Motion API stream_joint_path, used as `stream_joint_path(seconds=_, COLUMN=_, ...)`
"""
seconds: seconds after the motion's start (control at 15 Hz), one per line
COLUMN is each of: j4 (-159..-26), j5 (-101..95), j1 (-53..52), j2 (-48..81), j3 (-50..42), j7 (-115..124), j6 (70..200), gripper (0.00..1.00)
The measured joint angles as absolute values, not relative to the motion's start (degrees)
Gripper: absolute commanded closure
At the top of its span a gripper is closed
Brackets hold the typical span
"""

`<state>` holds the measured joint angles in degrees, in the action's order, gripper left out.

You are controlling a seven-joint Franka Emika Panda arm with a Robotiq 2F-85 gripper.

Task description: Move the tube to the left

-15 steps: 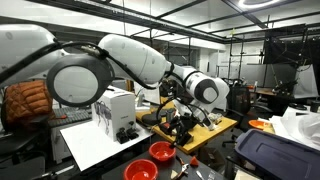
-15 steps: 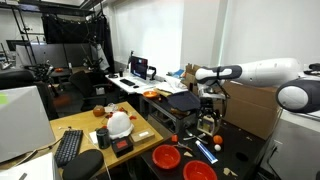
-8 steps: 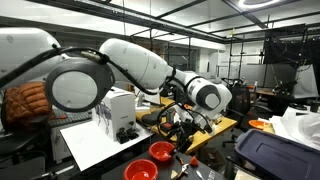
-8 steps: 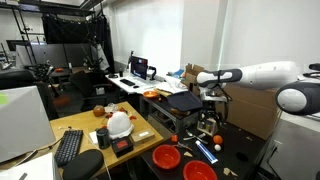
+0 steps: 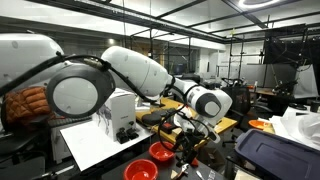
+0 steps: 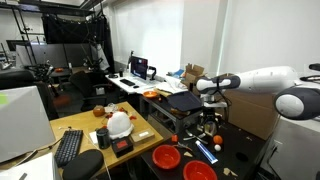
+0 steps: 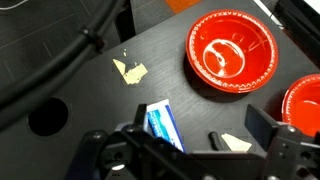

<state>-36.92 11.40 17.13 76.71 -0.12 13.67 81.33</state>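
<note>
The gripper (image 7: 185, 148) hangs low over the dark counter (image 7: 95, 105), jaws spread wide, nothing clamped between them. The tube (image 7: 163, 124) lies flat on the counter just beneath it, between the two fingers. Whether either finger touches it I cannot tell.

The counter is matte black with a round hole (image 7: 47, 115) cut in it. Around it is a crowded lab with bare ceiling pipes, dark racks and screens. In an exterior view a pale wooden counter (image 6: 90, 130) carries a keyboard (image 6: 68, 147), and a desktop monitor (image 6: 140, 68) glows farther back.

The wrist view shows the tube plainly: a slim blue body with white print, its lower end hidden by the gripper. That view also picks out torn yellowish scraps (image 7: 130, 70) lying near the tube and black cables (image 7: 70, 60) running past the counter's edge. Both exterior views show the smooth, rounded white arm (image 6: 255, 78) reaching down to the counter.

A red bowl (image 7: 232, 52) sits apart from the tube; it is round and glossy, with a finely ribbed rim. A second red bowl (image 7: 305, 105) stands beside it, cut off by the frame edge.
</note>
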Motion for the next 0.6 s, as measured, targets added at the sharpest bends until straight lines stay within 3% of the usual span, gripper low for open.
stream_joint_path(seconds=0.6, j4=-36.89, j5=11.40, j1=17.11, j2=80.15, j3=-0.48, j7=16.74, j6=91.68, gripper=0.00)
